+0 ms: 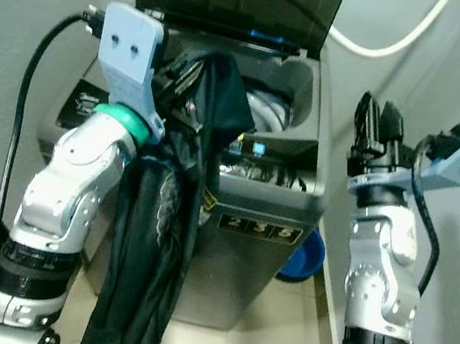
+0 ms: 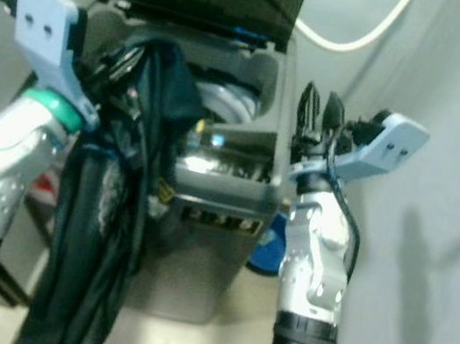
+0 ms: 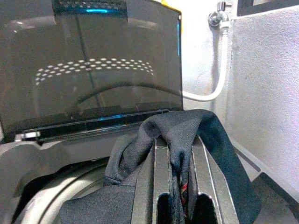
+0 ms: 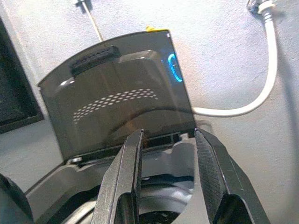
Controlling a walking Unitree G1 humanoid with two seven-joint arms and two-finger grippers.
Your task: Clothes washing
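The left gripper point(image 3: 180, 186) is raised over the near left corner of the top-loading washing machine point(image 1: 257, 221), its two black fingers point(image 3: 145, 186) pinched together on a fold of a dark garment point(image 1: 160, 213); the cloth bunches between and over the fingertips, and from that pinch the rest of the garment hangs straight down below the gripper, along the machine's front left side, reaching toward the floor; a part of it drapes over the machine's rim just ahead of the fingers, toward the drum opening point(image 1: 272, 113); beyond the gripper the machine's smoked lid point(image 3: 93, 70) stands upright and open, dotted with a band of pale reflections; the right gripper point(image 1: 378, 131) is held up beside the machine's right wall, apart from it and touching nothing; its fingers point(image 4: 212, 177) stand parted with a clear gap between them, empty, pointing toward the lid and the back wall; above and beyond it a white hose point(image 4: 261, 88) curves down the wall from a tap point(image 3: 217, 17); below the right gripper, on the floor beside the machine's base, sits a blue basin point(image 1: 302, 258); the machine's front panel point(image 1: 260, 228) shows pale digits.
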